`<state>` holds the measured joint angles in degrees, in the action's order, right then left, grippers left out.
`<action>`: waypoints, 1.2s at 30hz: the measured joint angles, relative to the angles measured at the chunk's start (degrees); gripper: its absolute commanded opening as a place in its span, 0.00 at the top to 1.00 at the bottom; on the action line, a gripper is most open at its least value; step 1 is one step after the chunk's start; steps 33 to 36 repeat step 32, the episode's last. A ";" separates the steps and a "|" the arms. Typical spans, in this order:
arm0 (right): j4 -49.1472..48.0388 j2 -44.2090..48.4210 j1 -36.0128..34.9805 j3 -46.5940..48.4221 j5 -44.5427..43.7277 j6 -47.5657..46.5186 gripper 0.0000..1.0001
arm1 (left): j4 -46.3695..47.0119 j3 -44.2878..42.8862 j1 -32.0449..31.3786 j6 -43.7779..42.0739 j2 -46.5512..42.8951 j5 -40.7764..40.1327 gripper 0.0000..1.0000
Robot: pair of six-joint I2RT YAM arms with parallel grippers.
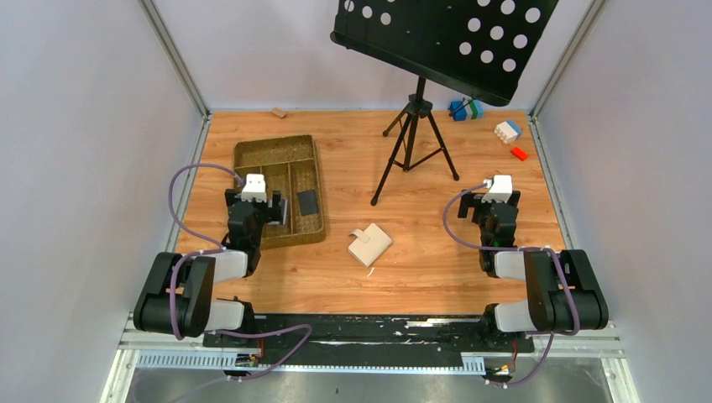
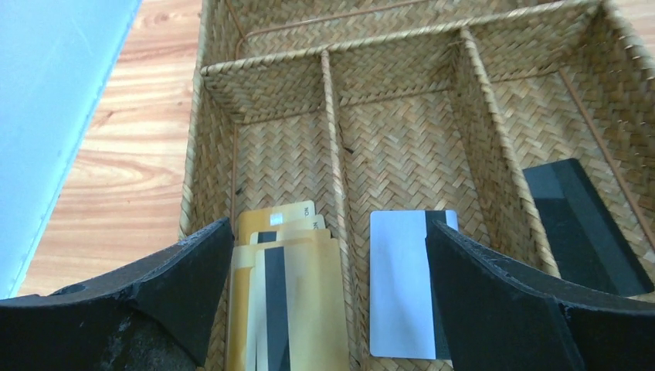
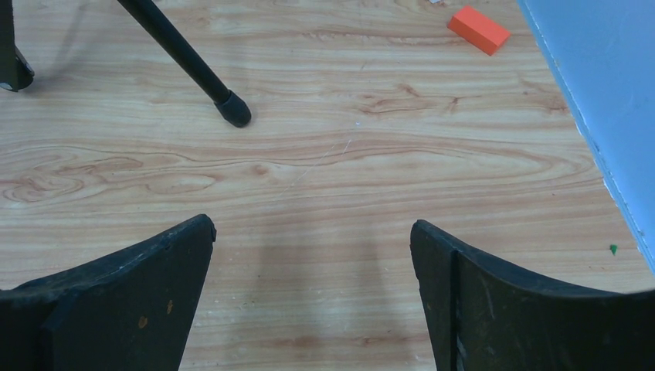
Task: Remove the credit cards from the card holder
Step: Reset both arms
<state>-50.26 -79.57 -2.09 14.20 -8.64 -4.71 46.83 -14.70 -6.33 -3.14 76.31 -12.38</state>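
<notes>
Left jaws stand apart, holding nothing, over the near end of the woven tray point(image 2: 263, 69), which sits on the left of the surface point(image 1: 420, 277).

Credit cards lie in its three long compartments:
- **Left compartment:** orange-yellow cards point(image 2: 297, 301) in a small fanned stack.
- **Middle compartment:** silver-grey card point(image 2: 395, 286), flat, with its dark stripe along the right edge.
- **Right compartment:** black card point(image 2: 579, 224), which seems to lean on the divider, though I cannot be sure.

I judge them all light, stiff and slick. Flat on the weave they offer no face to pinch, so I would take a short edge where it lifts off the floor. On the stack the top card would likely slide off the rest.

Card holder point(image 1: 369, 244) lies centre, just right of the tray and apart from it, with the tab pointing far-left. I cannot tell whether any card remains inside. It looks soft and light and would skid if nudged. I would grip it across the fold, not by the tab.

Right jaws stand apart and empty over bare wood, well to the right of the holder. A tripod foot point(image 3: 232, 112) stands beyond them.
</notes>
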 measured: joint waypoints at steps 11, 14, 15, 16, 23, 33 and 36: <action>-0.15 0.00 0.00 0.00 2.23 -1.03 0.00 | 12.02 5.77 -0.83 -1.31 1.64 1.29 0.00; -0.15 0.00 0.00 0.00 2.32 -1.05 0.00 | 12.70 5.77 -0.83 -1.31 1.64 1.11 0.00; -0.15 0.00 0.00 0.00 2.32 -1.05 0.00 | 12.74 5.77 -0.83 -1.31 1.64 1.07 0.00; -0.15 0.00 0.00 0.00 2.34 -1.09 0.00 | 12.74 5.77 -0.83 -1.31 1.64 1.03 0.00; -0.15 0.00 0.00 0.00 2.34 -1.20 0.00 | 12.68 5.75 -0.81 -1.31 1.64 0.90 0.00; -0.15 0.00 0.00 0.00 2.34 -1.22 0.00 | 11.69 4.74 -0.28 -1.14 1.70 0.72 0.00; -0.15 0.00 0.00 0.00 2.34 -1.22 0.00 | 11.69 4.74 -0.28 -1.14 1.70 0.72 0.00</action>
